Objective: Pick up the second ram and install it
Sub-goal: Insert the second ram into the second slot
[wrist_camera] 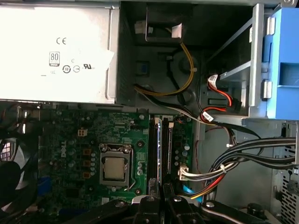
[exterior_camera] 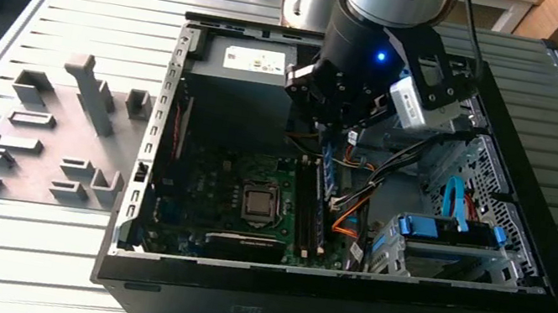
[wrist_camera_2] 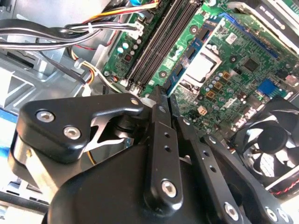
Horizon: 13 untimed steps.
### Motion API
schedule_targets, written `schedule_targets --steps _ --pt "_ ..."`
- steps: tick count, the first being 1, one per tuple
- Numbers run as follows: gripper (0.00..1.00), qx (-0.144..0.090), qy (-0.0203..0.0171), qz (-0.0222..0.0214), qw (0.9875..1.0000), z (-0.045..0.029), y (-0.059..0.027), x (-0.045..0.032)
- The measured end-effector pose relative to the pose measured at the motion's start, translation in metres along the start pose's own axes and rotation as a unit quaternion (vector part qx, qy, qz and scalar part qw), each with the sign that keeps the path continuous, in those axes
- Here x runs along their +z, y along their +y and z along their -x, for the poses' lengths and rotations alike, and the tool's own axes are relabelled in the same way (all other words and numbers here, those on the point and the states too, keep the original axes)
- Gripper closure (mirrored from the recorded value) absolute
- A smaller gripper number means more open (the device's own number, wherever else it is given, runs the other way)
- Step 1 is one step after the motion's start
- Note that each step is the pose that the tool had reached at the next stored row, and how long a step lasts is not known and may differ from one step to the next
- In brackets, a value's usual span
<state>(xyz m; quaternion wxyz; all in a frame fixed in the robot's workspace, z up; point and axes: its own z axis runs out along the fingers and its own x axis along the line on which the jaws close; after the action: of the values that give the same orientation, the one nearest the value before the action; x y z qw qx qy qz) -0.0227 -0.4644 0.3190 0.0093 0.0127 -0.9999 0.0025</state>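
A: Where does your tool stand, and what does it carry?

B: My gripper (exterior_camera: pixel 337 136) hangs inside the open computer case (exterior_camera: pixel 535 250), above the motherboard (wrist_camera: pixel 79 140). Its fingers (wrist_camera_2: pixel 160 100) are drawn together on the second ram (exterior_camera: pixel 329 172), a thin blue-green stick held on edge. In the exterior view the stick runs down from the fingertips along the memory slots (exterior_camera: pixel 313 213). In the first wrist view its blue edge lies in line with the slots (wrist_camera: pixel 160 149), between their dark rails.

A: Is it seated?

B: I judge not yet. Whether the lower edge touches the slot is hidden by my own fingers.

A: What makes this step go well?

B: I keep the stick parallel to the slot along its whole length, upright rather than leaning toward the processor socket (wrist_camera: pixel 113 168). I press straight down and evenly, so both ends enter together. The bundled cables (wrist_camera: pixel 243 154) lie just beside the slots on the drive-bay side. I judge them the main snagging risk.
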Motion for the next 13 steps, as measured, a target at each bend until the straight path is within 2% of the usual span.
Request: schedule_targets --steps 6,13 --pt "0.86 0.002 -0.0001 0.0001 1.0 0.0001 -0.0018 0.002" --pt "0.86 0.006 0.0 0.0001 1.0 0.0002 -0.0029 0.0143"
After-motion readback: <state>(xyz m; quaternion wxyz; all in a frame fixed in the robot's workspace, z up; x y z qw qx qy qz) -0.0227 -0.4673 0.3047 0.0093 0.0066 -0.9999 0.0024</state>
